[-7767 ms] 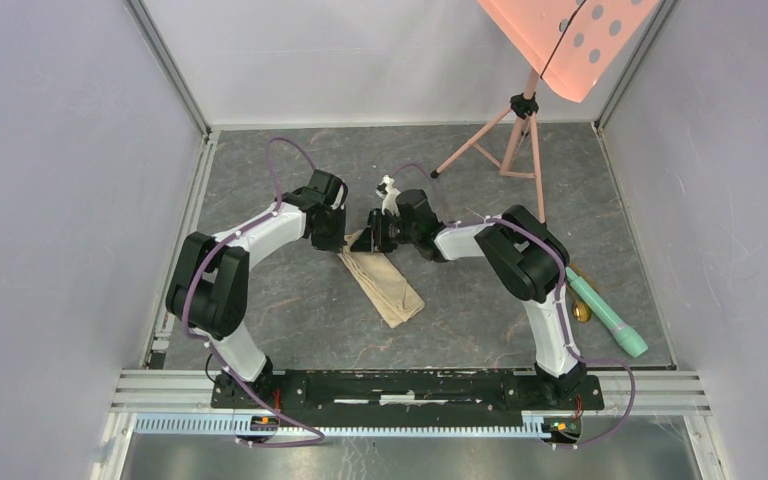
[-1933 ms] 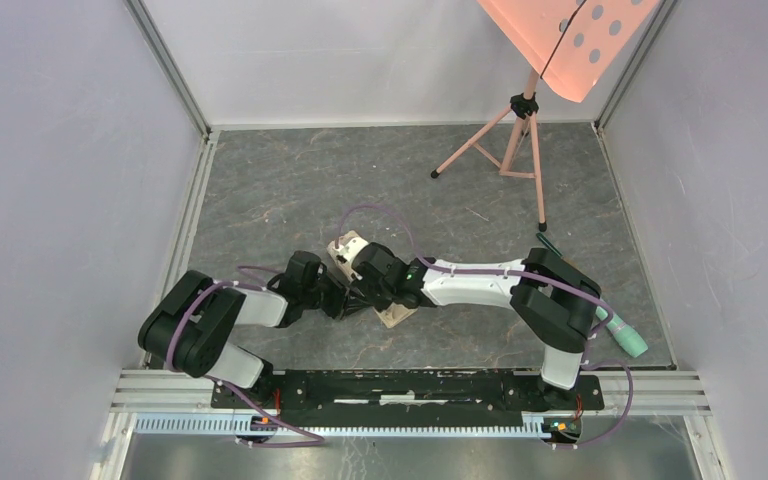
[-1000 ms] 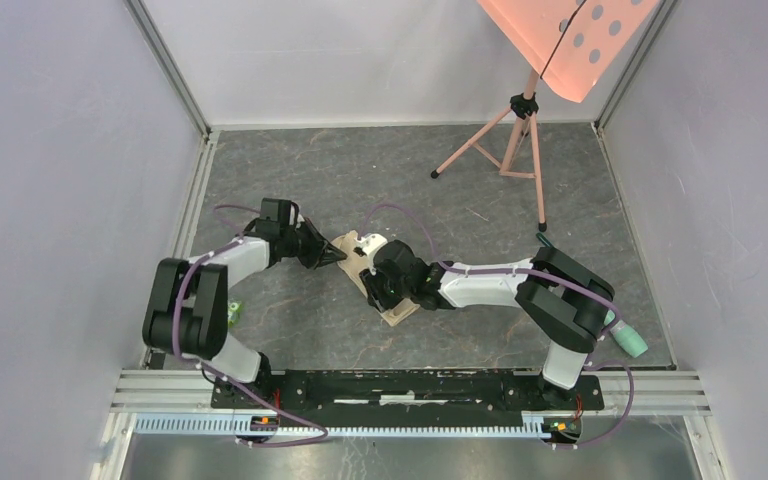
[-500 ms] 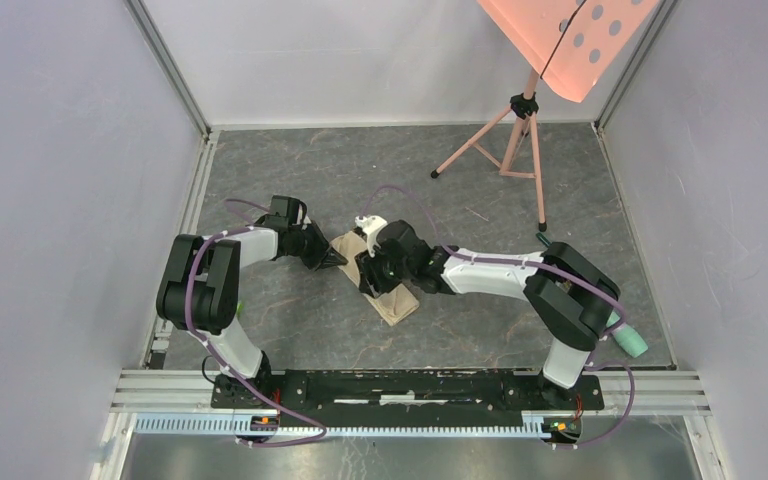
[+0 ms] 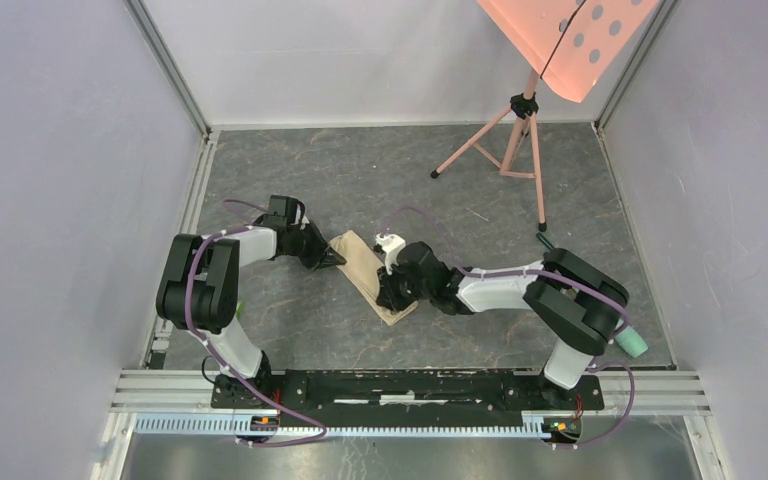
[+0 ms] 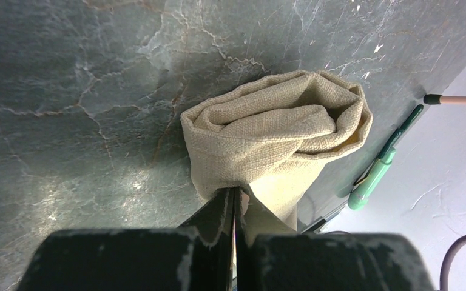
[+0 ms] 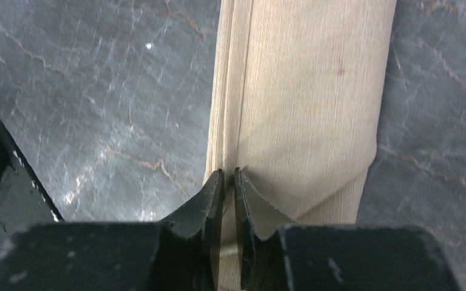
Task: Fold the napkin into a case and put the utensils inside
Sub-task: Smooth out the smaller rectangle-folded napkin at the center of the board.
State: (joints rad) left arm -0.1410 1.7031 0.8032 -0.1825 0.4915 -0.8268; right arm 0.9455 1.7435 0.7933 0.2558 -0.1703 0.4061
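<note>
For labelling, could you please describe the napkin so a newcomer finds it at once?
On the grey marbled table, look near the middle. The napkin is the long folded cloth there: soft and beige, unlike the mint-green cylinder and pink tripod.

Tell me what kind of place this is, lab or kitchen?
Most likely a lab robot cell, not a kitchen. Plain pale walls on a metal frame box in a grey table, two robot arms are bolted to a rail at its near edge, and a pink tripod stands at the back.
</note>
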